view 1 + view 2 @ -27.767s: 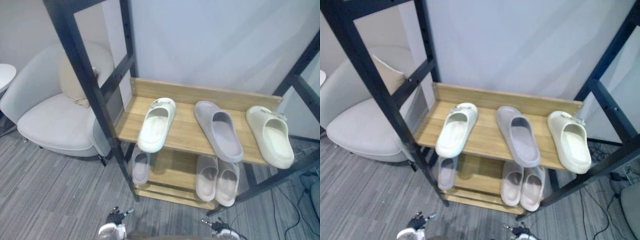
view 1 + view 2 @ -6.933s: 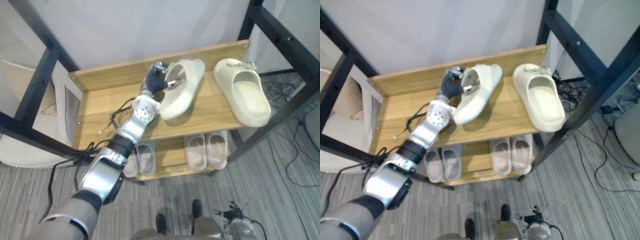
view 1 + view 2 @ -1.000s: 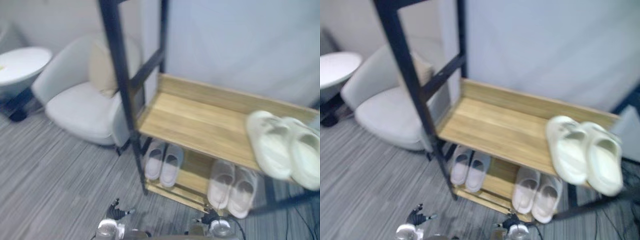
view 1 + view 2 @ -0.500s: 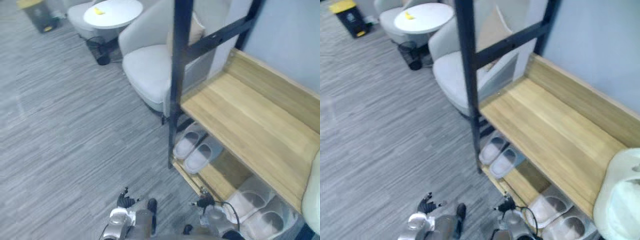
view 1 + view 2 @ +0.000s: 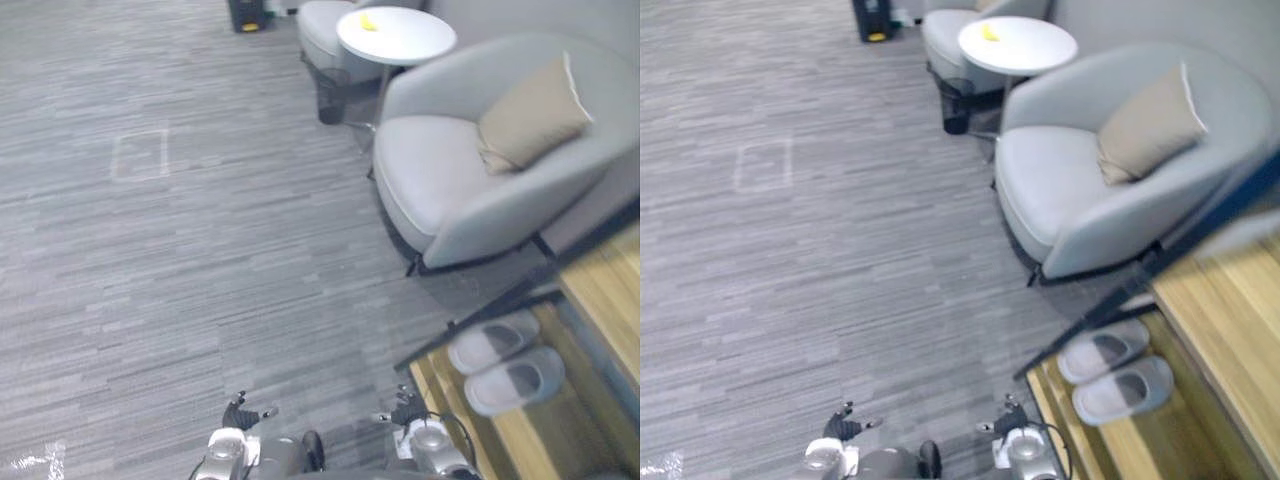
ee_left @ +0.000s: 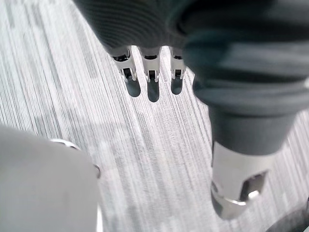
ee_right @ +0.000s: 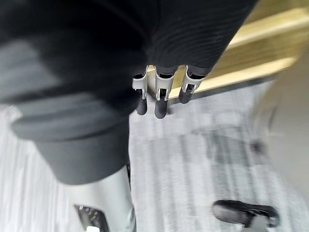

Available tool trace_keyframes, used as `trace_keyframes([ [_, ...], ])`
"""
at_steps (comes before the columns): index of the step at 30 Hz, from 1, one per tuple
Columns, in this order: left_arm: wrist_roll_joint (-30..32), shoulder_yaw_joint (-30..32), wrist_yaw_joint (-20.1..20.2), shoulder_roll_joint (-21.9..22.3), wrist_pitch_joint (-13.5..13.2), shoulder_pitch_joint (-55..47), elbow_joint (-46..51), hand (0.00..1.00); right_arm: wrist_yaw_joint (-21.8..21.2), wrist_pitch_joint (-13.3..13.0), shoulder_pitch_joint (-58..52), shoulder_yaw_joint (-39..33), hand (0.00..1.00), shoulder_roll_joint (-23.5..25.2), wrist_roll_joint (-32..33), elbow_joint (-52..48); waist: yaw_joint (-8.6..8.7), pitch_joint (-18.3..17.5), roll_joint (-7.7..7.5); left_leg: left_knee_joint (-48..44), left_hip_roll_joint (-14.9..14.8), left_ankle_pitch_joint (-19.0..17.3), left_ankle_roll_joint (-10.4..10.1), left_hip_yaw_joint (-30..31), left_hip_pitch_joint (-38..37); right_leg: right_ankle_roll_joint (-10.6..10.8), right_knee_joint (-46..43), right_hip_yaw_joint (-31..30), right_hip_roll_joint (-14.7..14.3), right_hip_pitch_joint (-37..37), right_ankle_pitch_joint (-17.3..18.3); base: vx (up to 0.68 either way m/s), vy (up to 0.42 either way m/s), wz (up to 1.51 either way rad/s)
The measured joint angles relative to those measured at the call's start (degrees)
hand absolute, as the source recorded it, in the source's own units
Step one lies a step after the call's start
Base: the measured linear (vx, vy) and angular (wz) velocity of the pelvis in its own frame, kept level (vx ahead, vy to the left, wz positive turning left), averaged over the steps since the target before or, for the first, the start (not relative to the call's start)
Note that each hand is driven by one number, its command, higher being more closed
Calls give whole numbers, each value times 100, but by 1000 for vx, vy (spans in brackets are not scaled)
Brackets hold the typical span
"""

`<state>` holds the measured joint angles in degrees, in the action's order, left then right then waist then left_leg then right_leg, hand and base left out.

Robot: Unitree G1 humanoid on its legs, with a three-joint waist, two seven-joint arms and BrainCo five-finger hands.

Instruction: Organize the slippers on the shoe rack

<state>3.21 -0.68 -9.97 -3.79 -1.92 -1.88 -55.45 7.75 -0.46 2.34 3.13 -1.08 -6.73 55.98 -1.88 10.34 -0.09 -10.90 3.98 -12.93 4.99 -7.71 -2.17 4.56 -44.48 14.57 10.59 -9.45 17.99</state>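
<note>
Both arms hang low, with the hands down close to the grey carpet. The left robot hand is over bare carpet. Its fingers are straight and loose, the thumb stands apart from them, and there is nothing in it. The right robot hand is just as slack and empty, its fingers relaxed and pointing toward the wooden edge of the shoe rack, near the rack's front corner.

The shoe rack stands off to the robot's right, a black frame with pale wooden shelves. On its lowest shelf a pair of grey slippers lies side by side, touching or very nearly so, close to the end of the shelf next to the carpet. A slanted black bar of the frame crosses just above them. What can be seen of the shelf above is bare wood.

Beyond the rack sits a light grey armchair with a beige cushion propped against its back. Behind the chair is a small round white desk with something small and yellow on top, and a dark wire bin stands under its edge. A faint pale square is marked on the open carpet, well apart from the rack.
</note>
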Motion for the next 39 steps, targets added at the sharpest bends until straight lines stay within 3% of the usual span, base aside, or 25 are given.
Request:
trace_keyframes([
  [4, -44, 21, -9, 61, -17, 102, -3, 0, 1, -60, 102, 60, 0, -104, 2, -16, 112, 87, 28, 277, -28, -24, -43, 841, -320, -91, 1415, -588, -642, -786, -216, 320, -76, 114],
  [5, -112, 19, -2, 66, -26, 105, -5, 0, 1, -58, 140, 69, 0, -131, 3, -17, 203, 128, -37, 315, 22, -91, -149, 1242, -399, -66, 2330, -914, -742, -862, -747, 452, -232, 185],
  [6, -118, 20, 0, 53, -29, 112, -10, 0, 4, -58, 122, 71, 0, -128, 5, -14, 202, 170, -165, 324, 95, -193, -236, 1570, -512, -231, 2577, -1110, -691, -861, -1500, 473, -277, 168],
  [7, -118, 41, -1, 53, -36, 111, -28, 0, 2, -58, 113, 72, 0, -140, 8, -24, 214, 156, -180, 318, 60, -253, -256, 1737, -556, -361, 2438, -1095, -682, -858, -1507, 444, -277, 124],
  [8, -123, 139, -5, 120, -70, 98, -20, 0, 9, -59, 134, 53, 0, -176, 9, -27, 160, 128, -33, 276, -111, -297, -334, 1951, -564, -427, 2328, -832, -700, -838, -1318, 460, -272, 99],
  [10, -125, 273, -5, 187, -99, 84, -25, 0, 12, -54, 165, -14, 0, -133, 13, -34, 154, 150, 85, 73, -258, -325, -415, 2075, -437, -542, 2214, -473, -700, -768, -1042, 435, -251, 88],
  [13, -244, 880, -4, 388, -106, 55, 161, 0, 13, -38, 40, 6, 0, -66, 46, -184, 145, 240, 187, -2582, -515, -390, -1047, 1449, 552, -677, 2657, 22, -842, 96, -766, 408, -201, 76],
  [14, -302, 1062, -9, 433, -124, -13, 384, 0, 18, -26, -23, 59, 0, 3, 55, -354, 60, 291, 198, -3840, -944, -351, -1138, 778, 1005, -766, 2829, 112, -993, 548, -633, 441, -152, 26],
  [15, -340, 1146, -21, 422, -136, -58, 573, 0, 38, -40, -75, 125, 0, 101, 63, -373, -81, 320, 163, -4417, -1277, -454, -962, 325, 1364, -788, 2917, 152, -1048, 836, -506, 428, -137, 17],
  [17, -352, 1158, -82, 401, -158, -66, 789, 0, 44, -38, -41, 175, 0, 183, 76, -394, -157, 329, 88, -4355, -1462, -566, -798, 20, 1953, -735, 3190, 292, -1040, 1204, -378, 339, -76, 32],
  [20, -478, 1256, -104, 397, -192, -56, 918, 0, 97, -26, -3, 148, 0, 208, 236, -369, -257, 387, -21, -2695, -1228, -409, -661, -345, 2566, -525, 3668, 513, -825, 1717, -302, 364, 54, 39],
  [21, -487, 1269, -103, 396, -192, -55, 920, 0, 104, -25, 5, 147, 0, 208, 236, -366, -270, 390, -25, -2531, -1192, -356, -655, -378, 2606, -504, 3702, 540, -797, 1763, -299, 503, 145, 29],
  [22, -545, 1311, -104, 396, -197, -71, 949, 0, 133, -24, 57, 136, 0, 193, 235, -345, -328, 406, -85, -1454, -1001, 222, -649, -683, 2727, -404, 3943, 612, -667, 2029, -292, 543, 170, 11],
  [23, -631, 1316, -104, 442, -226, -115, 1005, 0, 135, -26, 71, 138, 0, 149, 230, -312, -453, 361, -34, -960, -883, 1113, -380, -744, 2655, -317, 4069, 568, -636, 2188, -297, 663, 213, 15],
  [24, -682, 1320, -95, 422, -243, -80, 987, 0, 137, -14, 83, 129, 0, 144, 229, -223, -472, 339, -194, -986, -724, 1115, -163, -748, 2601, -290, 4069, 514, -484, 2252, -322, 719, 262, 22],
  [26, -684, 1309, -91, 378, -246, -84, 966, 0, 121, -21, 141, 62, 0, 188, 214, -264, -467, 281, -298, -1098, -534, 806, -8, -730, 2510, -52, 3333, 304, -230, 2074, -553, 680, 263, 34],
  [27, -683, 1285, -91, 323, -237, -87, 851, 0, 118, -22, 123, -129, 0, 273, 211, -251, -447, 299, -342, -1154, -431, 563, 55, -699, 2204, 148, 2320, 67, -44, 1866, -764, 368, 153, 21],
  [28, -684, 1265, -93, 307, -226, -90, 822, 0, 118, -22, 104, -164, 0, 289, 212, -253, -437, 303, -349, -1150, -404, 494, 62, -676, 2095, 196, 2047, -6, -9, 1794, -867, 603, 233, 31],
  [29, -681, 1196, -93, 257, -157, -99, 703, 0, 97, -24, -4, -267, 0, 330, 211, -272, -412, 325, -345, -1108, -327, 179, 62, -542, 1504, 148, 139, -408, 154, 1240, -1250, 574, 191, 30],
  [30, -679, 1197, -97, 255, -141, -104, 622, 0, 64, -27, -108, -256, 0, 343, 211, -291, -386, 335, -333, -999, -284, 41, 73, -460, 1005, 44, -1082, -599, 177, 799, -1158, 668, 212, 34],
  [32, -679, 1196, -96, 284, -142, -135, 584, 0, 23, -41, -301, -230, 0, 388, 192, -371, -260, 317, -268, -652, -258, -4, 139, -302, 339, -68, -1783, -563, 117, 92, -940, 464, 103, 42],
  [34, -680, 1196, -94, 327, -143, -154, 581, 0, 3, -71, -290, -230, 0, 397, 158, -555, -148, 230, -257, -299, -295, -221, 37, -194, -57, -157, -1485, -407, -2, -543, -741, 468, 45, 37],
  [36, -678, 1195, -87, 373, -138, 32, 373, 0, -3, -112, -216, -240, 0, 369, 158, -530, -100, 253, -306, -12, -305, -345, 6, -40, -598, -218, 346, -127, -231, -1165, -653, 560, -22, 35],
  [38, -678, 1178, -92, 395, -139, 66, 336, 0, -5, -123, -174, -238, 0, 353, 160, -522, -55, 256, -296, 108, -332, -410, -30, 79, -803, -185, 1590, -101, -438, -1258, -948, 533, -72, 41],
  [39, -673, 1070, -94, 388, -145, 87, 303, 0, -5, -118, -143, -239, 0, 349, 161, -491, 5, 250, -321, 225, -314, -515, -85, 254, -975, -86, 2852, -154, -581, -1235, -1382, 434, -94, 57],
])
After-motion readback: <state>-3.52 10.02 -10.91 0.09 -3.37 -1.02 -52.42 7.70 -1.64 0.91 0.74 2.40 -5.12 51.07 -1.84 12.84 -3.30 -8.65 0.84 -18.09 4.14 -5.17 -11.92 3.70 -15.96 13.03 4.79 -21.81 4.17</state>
